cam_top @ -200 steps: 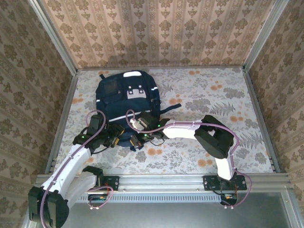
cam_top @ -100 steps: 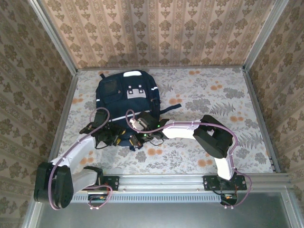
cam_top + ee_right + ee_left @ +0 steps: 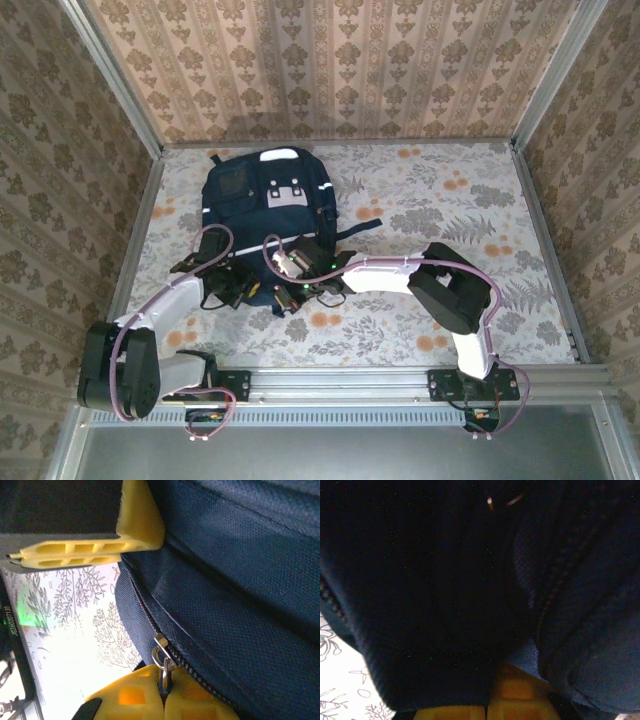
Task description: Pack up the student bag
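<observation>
- Student bag — in the overhead view it lies flat on the floral table, left of centre, front pocket up and near edge toward the bottom of the frame.
- Left arm — overhead, it is folded low at the lower left, with the forearm slanting up and to the right. The left gripper sits at the bag's near edge.
- Right arm — overhead, its elbow is right of centre and its forearm is stretched leftward over the table. The right gripper is at the same edge, just beside the left one.
- Left wrist view: we see the yellow fingers pressed together at the bottom of the frame, with navy fabric against them. We cannot tell whether a fold is caught between them. A zipper track climbs the right side.
- Right wrist view: a metal zipper pull is nipped between the clenched yellow fingers at bottom centre, a detail the overhead view leaves too small to read.
</observation>
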Robot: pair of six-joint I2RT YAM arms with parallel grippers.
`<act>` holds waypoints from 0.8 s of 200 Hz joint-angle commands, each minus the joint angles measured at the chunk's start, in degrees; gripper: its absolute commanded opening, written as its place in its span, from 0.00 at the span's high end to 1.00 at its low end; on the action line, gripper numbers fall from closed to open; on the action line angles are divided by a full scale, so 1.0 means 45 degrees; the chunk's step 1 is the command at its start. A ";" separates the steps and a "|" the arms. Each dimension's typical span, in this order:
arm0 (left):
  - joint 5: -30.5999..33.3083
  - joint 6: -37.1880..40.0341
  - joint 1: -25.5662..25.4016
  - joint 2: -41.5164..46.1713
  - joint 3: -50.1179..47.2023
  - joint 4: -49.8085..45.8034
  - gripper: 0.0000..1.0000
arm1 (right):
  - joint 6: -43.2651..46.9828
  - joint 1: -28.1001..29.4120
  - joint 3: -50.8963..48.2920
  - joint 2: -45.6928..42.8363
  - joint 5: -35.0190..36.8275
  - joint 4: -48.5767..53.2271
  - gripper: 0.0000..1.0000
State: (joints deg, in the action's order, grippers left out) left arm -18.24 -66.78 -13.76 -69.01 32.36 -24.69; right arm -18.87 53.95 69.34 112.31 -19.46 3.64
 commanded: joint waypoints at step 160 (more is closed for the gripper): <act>0.2604 0.2594 0.1172 0.0663 0.1715 -0.2444 1.00 | 0.2114 -0.2374 -0.2611 -0.1843 0.0998 0.0923 1.00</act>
State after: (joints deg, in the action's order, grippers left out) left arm -19.11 -60.12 -11.90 -67.37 36.80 -29.63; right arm -12.05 46.85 60.47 105.03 -20.34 2.92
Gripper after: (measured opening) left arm 0.043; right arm 0.071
